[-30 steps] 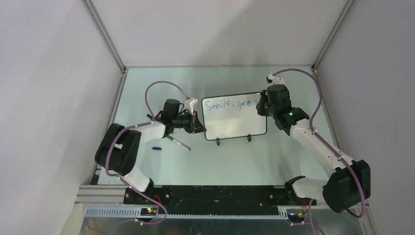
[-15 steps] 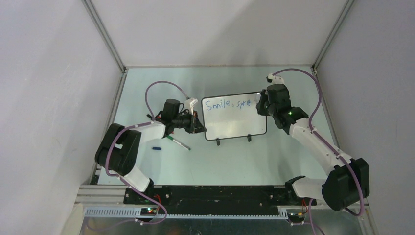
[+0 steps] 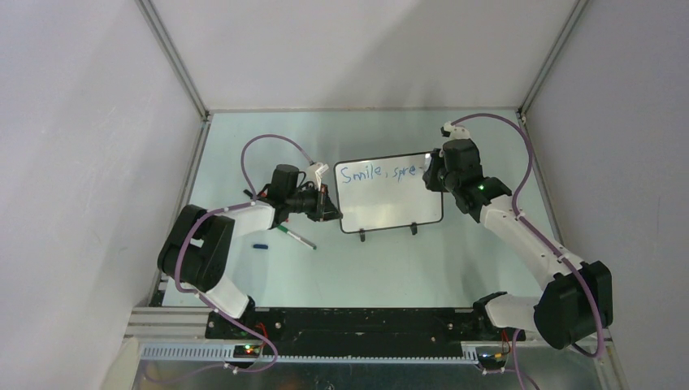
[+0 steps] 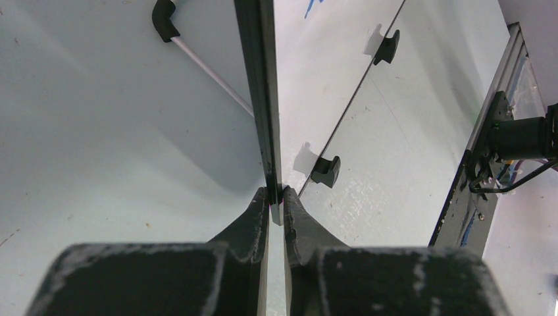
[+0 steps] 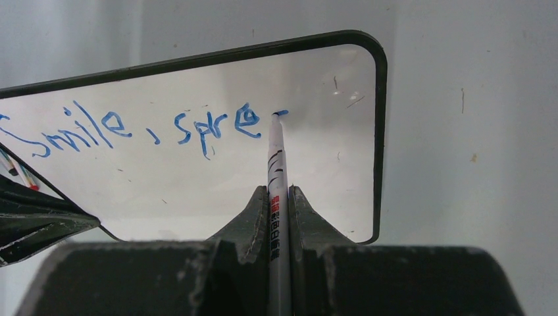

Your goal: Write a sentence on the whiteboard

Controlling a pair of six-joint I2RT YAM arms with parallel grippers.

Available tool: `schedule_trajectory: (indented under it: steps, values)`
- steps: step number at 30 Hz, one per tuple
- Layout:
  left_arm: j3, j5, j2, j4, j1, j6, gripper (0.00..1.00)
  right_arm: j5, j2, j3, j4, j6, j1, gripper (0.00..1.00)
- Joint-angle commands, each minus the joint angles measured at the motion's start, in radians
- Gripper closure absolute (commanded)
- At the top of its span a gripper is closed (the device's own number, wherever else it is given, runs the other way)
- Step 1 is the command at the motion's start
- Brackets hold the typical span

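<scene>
The whiteboard (image 3: 390, 195) stands on two black feet mid-table, white with a thin black frame. Blue text on it reads "Smile, spre" (image 5: 151, 128), with a short fresh stroke after the last letter. My left gripper (image 4: 276, 194) is shut on the whiteboard's left edge (image 4: 263, 99), seen edge-on in the left wrist view. My right gripper (image 5: 279, 191) is shut on a white marker (image 5: 276, 171), and the marker's blue tip (image 5: 275, 116) touches the board near its upper right. In the top view the right gripper (image 3: 432, 172) is at the board's right end and the left gripper (image 3: 333, 213) at its left.
A green-tipped pen (image 3: 294, 236) and a small blue cap (image 3: 260, 245) lie on the table left of the board, under the left arm. The board's feet (image 4: 326, 171) rest on the table. Grey enclosure walls surround the table, and a black rail (image 3: 341, 321) runs along its near edge.
The right gripper with the marker has shifted slightly left along the top line of text, adding a small stroke after "spre". The left arm and the board have not moved.
</scene>
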Motion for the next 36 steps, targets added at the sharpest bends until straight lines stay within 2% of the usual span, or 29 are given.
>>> schedule_trajectory:
  steps: [1,20,36]
  values:
    - [0.015,-0.031,-0.022,-0.038,-0.008,0.043,1.00,-0.014,0.011,0.033,0.028,0.001,-0.002,1.00]
    - [0.013,-0.033,-0.027,-0.041,-0.009,0.045,1.00,0.025,0.006,0.032,-0.049,-0.003,0.011,1.00]
    - [0.013,-0.035,-0.025,-0.041,-0.010,0.045,1.00,0.037,-0.009,0.040,-0.008,0.004,-0.015,1.00]
